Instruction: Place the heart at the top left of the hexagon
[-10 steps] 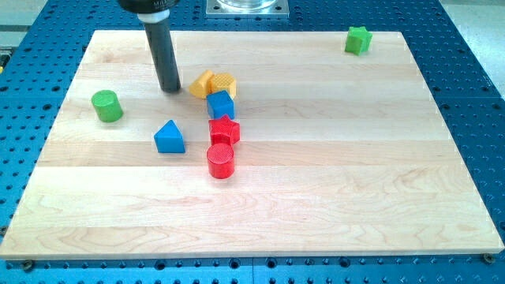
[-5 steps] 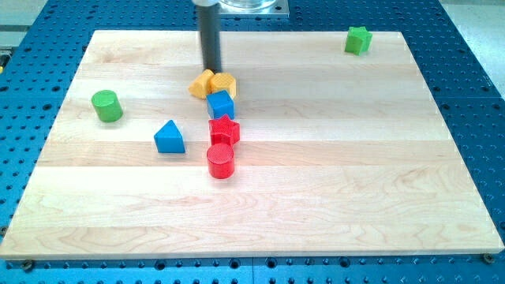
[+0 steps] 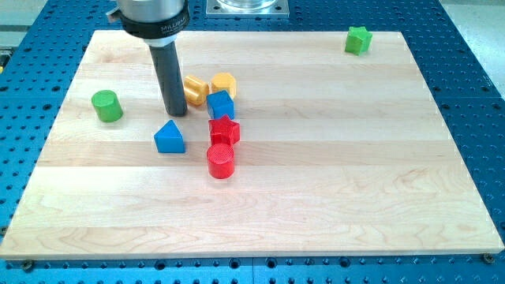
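My tip (image 3: pixel 177 113), a bare rod holding nothing, has nudged the yellow heart (image 3: pixel 195 88) left of the yellow hexagon (image 3: pixel 224 83), now apart.

a robotics lab bench, by the look of it. the wooden board (image 3: pixel 316 181) lies on a blue metal breadboard table (image 3: pixel 465 102) drilled with a regular grid of threaded holes, which shows on every side of the board. just beyond the board's top edge sits a bolted metal mounting plate (image 3: pixel 246 7), and a dark rod with a printed collar (image 3: pixel 150 16) reaches down over the board.
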